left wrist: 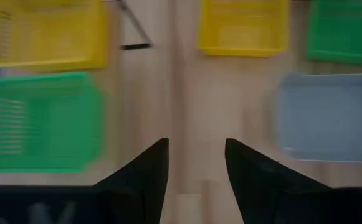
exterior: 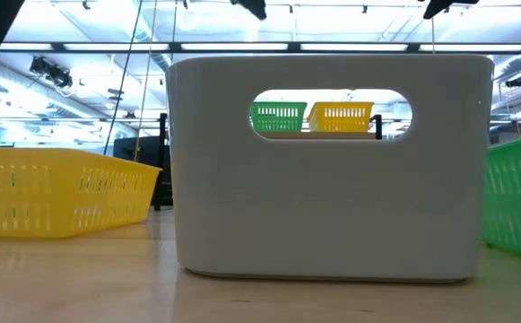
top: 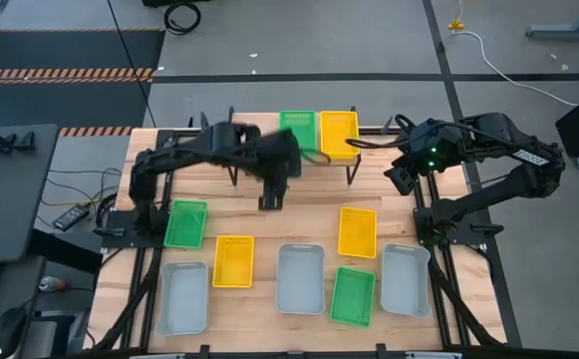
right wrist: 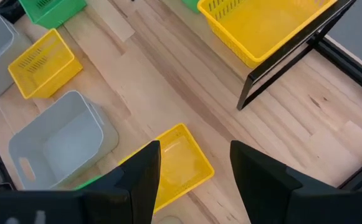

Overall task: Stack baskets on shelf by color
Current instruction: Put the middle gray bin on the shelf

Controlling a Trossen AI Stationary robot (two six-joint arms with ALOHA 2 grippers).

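From above, you are looking at the shelf (top: 269, 135) standing at the far edge of the tabletop (top: 269, 214), carrying one green basket (top: 298, 128) and one yellow basket (top: 338, 133) side by side. The left gripper (top: 271, 195) is hanging over bare wood just in front of the shelf, its jaws spread and holding nothing. The right gripper (top: 401, 178) is waiting beside the shelf's right end, jaws spread too. The other seven baskets are lying on the tabletop in front of the shelf: two green, two yellow, three grey.

At table height, a grey basket (exterior: 332, 166) is filling your picture; through its handle slot you are seeing the green (exterior: 278, 117) and yellow (exterior: 342, 117) baskets on the shelf.

From the left wrist, the fingers (left wrist: 146, 180) are standing apart over bare wood.

From the right wrist, the fingers (right wrist: 140, 177) are also standing apart, above a yellow basket (right wrist: 177, 165) lying on the tabletop by the shelf's leg (right wrist: 286, 62).
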